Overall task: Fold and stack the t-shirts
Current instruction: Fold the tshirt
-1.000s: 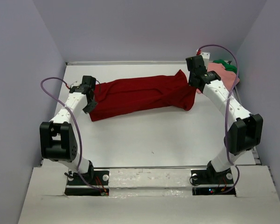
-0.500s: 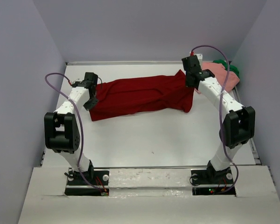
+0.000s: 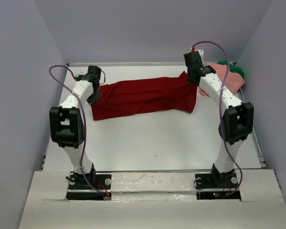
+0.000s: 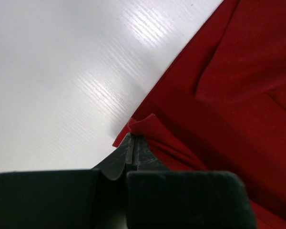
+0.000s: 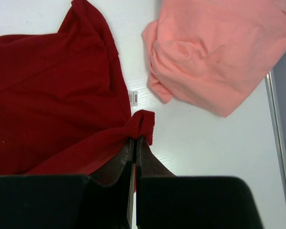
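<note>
Over the last second both arms had swung away from their bases toward the far side of the table (image 3: 157, 138), carrying the dark red t-shirt (image 3: 143, 98) between them. The left gripper (image 4: 134, 143) was clenched on a small pinch of the shirt's edge at its left end. The right gripper (image 5: 135, 139) was clamped just as tightly on a bunched fold at the right end, beside the white label. Neither jaw showed any gap in the wrist views.

Compared with the earliest overhead frame, the left arm had drawn in and stood more upright. Its gripper had gone from the shirt's near-left corner to a spot further back. The right gripper had shifted back and a little left, so the salmon pink t-shirt (image 3: 226, 78) lay more exposed beside it, close to the red cloth but apart from it. The green t-shirt (image 3: 236, 70) still peeked out behind the pink one at the far right corner.

The red shirt now lay as a long band across the far half of the table, still rumpled, with its right end hanging in a loose flap. This looked like dragging and stretching the garment flat before a fold (no crisp fold was visible yet), so the task was probably at an early stage, with the other two shirts still lying in a heap.
</note>
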Available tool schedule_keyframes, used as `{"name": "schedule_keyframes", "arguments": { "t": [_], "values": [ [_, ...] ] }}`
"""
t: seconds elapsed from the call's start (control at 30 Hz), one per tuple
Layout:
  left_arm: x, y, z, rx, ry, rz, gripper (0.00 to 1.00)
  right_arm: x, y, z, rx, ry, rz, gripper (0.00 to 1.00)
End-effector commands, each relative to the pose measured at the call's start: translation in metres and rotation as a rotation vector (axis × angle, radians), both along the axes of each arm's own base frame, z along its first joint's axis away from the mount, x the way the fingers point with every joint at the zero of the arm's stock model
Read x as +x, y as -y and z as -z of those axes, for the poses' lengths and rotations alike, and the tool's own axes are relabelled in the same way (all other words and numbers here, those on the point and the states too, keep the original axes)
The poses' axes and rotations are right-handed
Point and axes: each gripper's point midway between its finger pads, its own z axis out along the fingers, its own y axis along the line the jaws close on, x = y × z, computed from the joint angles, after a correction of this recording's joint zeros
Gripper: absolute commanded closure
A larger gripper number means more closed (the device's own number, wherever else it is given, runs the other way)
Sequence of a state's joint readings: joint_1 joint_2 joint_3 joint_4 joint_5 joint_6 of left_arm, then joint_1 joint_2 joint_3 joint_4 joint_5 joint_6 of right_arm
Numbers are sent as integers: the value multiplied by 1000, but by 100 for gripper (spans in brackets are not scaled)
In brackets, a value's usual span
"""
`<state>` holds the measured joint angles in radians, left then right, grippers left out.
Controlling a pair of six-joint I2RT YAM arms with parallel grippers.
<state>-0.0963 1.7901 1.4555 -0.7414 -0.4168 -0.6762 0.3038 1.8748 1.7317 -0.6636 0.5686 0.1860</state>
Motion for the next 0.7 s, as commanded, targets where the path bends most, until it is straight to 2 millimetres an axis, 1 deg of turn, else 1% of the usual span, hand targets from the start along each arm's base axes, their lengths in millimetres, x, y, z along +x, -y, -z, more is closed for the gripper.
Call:
{"name": "schedule_keyframes", "arguments": {
  "t": [0.0,0.03,0.13,0.17,0.2,0.23,0.27,0.3,0.33,0.47,0.5,0.57,0.6,0.67],
  "values": [
    [10,-7,-14,49,2,7,100,25,12,-31,-21,96,25,100],
    [14,-7,-14,53,4,5,100,28,11,-28,-26,90,22,100],
    [20,-7,-14,58,4,6,100,35,16,-31,-17,97,23,100],
    [24,-6,-12,57,0,13,100,38,14,-27,-16,90,14,100],
    [25,-6,-12,58,-3,10,100,40,18,-28,-13,92,16,100],
    [27,-5,-9,59,-12,12,100,43,16,-32,-9,101,13,100],
    [30,-4,-10,59,-7,14,100,47,14,-26,-12,88,-3,100],
    [31,-3,-10,60,-9,14,100,49,13,-27,-13,90,-8,100],
    [33,-3,-8,60,-12,14,100,52,13,-30,-16,97,-10,100],
    [39,-1,-6,66,-16,20,100,62,5,-19,-10,73,-52,100],
    [40,-1,-5,66,-18,20,100,63,4,-20,-6,74,-58,100],
    [42,-1,0,68,-32,24,100,66,0,-13,2,64,-68,100],
    [44,-1,-3,69,-27,24,100,67,0,-14,2,64,-72,100],
    [46,-1,0,73,-34,24,100,70,-3,-5,2,44,-87,100]
  ]
}}
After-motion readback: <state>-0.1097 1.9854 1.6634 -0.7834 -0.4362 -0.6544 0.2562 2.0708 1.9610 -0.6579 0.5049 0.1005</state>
